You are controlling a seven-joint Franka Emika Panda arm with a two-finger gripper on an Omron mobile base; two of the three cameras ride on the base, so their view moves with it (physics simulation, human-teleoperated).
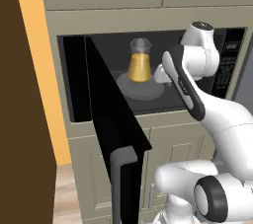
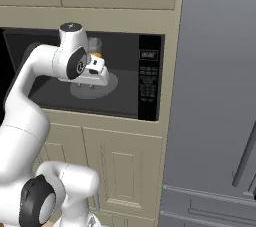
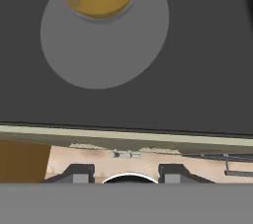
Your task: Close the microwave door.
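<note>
The microwave door (image 1: 106, 119) stands wide open, swung out well to the left of the gripper (image 3: 127, 172), whose fingertips (image 3: 79, 173) sit apart, grasping nothing. Just ahead, a glass beaker (image 1: 140, 61) holding orange liquid rests on the grey turntable (image 3: 99, 45). The control panel (image 2: 149, 78) lettering is too small to read.

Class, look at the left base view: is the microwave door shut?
No: the microwave door stands swung wide open, exposing the glass of orange liquid inside.

Glossy black microwave door (image 1: 106, 119); clear, seemingly glass beaker (image 1: 140, 60).
</note>
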